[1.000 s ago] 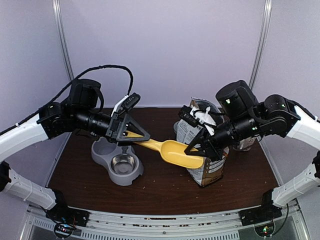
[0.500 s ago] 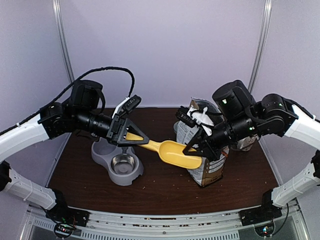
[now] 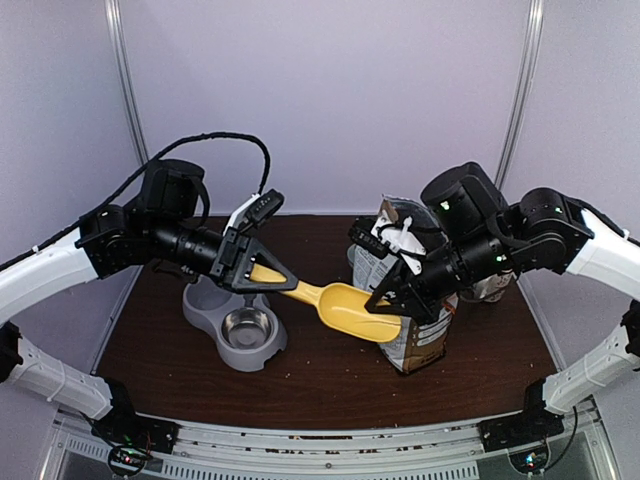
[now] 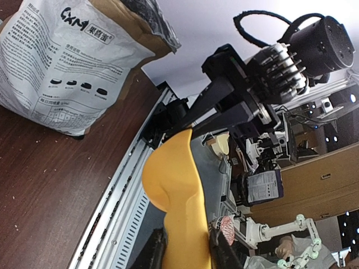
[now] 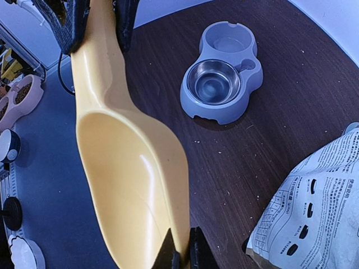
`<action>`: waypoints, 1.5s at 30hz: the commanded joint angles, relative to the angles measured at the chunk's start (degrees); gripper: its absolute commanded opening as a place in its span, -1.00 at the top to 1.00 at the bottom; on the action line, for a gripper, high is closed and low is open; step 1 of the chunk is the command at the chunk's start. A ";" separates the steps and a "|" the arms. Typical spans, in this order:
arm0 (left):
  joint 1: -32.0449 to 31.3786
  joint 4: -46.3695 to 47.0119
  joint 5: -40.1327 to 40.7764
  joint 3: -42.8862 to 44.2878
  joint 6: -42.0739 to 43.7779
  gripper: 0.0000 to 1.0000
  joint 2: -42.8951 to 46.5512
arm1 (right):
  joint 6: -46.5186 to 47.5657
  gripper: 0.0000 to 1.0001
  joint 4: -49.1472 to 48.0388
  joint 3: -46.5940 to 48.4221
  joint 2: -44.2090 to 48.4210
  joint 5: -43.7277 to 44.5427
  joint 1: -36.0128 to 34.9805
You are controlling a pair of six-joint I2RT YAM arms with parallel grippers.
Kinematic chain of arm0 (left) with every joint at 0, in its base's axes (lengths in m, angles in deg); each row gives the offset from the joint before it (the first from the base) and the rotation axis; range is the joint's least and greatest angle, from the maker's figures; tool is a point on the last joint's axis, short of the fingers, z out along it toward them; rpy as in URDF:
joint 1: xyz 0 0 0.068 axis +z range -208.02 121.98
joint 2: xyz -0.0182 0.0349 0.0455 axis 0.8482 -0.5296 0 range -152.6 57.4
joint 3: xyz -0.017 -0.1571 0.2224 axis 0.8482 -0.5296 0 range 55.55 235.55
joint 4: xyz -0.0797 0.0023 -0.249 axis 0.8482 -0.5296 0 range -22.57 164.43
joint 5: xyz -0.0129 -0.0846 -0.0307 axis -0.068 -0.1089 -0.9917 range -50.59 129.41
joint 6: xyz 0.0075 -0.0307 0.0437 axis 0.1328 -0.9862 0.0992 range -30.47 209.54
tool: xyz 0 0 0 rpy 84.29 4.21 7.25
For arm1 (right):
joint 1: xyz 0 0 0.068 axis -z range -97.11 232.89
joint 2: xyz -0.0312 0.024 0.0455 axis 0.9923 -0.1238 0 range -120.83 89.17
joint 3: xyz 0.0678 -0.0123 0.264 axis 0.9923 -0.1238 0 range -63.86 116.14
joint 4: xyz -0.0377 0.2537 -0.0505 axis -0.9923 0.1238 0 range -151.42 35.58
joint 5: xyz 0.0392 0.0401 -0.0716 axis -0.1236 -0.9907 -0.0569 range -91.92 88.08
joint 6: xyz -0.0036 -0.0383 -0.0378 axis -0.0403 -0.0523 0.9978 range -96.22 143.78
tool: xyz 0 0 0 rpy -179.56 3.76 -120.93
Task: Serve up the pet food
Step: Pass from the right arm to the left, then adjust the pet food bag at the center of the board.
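A yellow scoop (image 3: 355, 310) hangs level above the table between both arms, and its bowl (image 5: 129, 168) is empty. My left gripper (image 3: 275, 277) is shut on the scoop's handle (image 4: 179, 224), a finger pressed against each side. The scoop's front rim is pinched by my right gripper (image 5: 182, 255), which is shut and sits next to the bag (image 3: 420, 345). The silver-white printed bag (image 4: 67, 61) stands open at the right. No pet food shows on the table; the bag's inside is hidden.
A grey double pet feeder (image 3: 212, 305) with a steel bowl (image 5: 214, 81) sits at the left on the dark wooden table (image 3: 320, 375). Light crumbs dot the wood. The table's metal front rail (image 3: 330, 440) runs along the near edge.
My left gripper's fingers have stayed closed on the scoop's handle. The right arm has shifted slightly left with the scoop's rim still pinched.
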 commanded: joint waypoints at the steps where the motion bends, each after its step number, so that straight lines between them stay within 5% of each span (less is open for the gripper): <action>1: -0.38 -0.09 1.25 -0.60 1.21 0.66 0.11 | -2.58 1.00 -0.05 1.54 -0.20 2.71 0.19; 6: -0.38 0.02 3.40 -0.77 0.64 0.81 0.92 | -3.30 0.82 -0.92 1.71 0.75 2.90 0.62; 15: 0.46 9.27 10.69 -5.48 -5.73 0.88 5.50 | -5.04 -0.24 -0.49 2.59 6.19 7.49 3.10; 21: 0.59 17.66 16.32 -8.46 -7.35 0.87 8.54 | -13.27 -0.47 -2.04 -0.41 10.58 14.27 5.75; 29: 0.68 20.95 24.79 -6.95 -4.99 0.86 11.81 | -17.13 -0.42 -0.50 -3.15 14.81 21.67 13.15; 38: 0.68 20.77 27.11 -7.18 -4.39 0.85 12.94 | -12.01 -0.17 6.41 3.11 6.01 31.45 18.16; 45: 0.68 19.61 27.07 -4.88 -3.34 0.85 11.31 | -8.45 0.01 5.19 6.91 -1.66 28.81 21.70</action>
